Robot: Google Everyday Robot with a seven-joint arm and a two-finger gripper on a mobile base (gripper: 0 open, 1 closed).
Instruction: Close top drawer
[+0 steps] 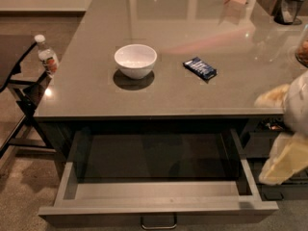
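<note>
The top drawer (159, 196) is pulled far out under the grey countertop (96, 90). It is very wide and shallow, with lighter grey inner walls, and nothing shows inside it. Its small bar handle (159, 222) is at the middle of the front, at the bottom edge of the view. My gripper (287, 160), a white and cream shape, is at the right edge of the view. It hangs higher than the drawer's right wall and apart from it.
A white bowl (135, 60) and a blue snack packet (199, 68) lie on the countertop. A water bottle (47, 57) stands beside a dark chair (19, 95) at the left. Other dark drawer fronts (262, 146) are behind my gripper. Items stand at the far right corner (288, 4).
</note>
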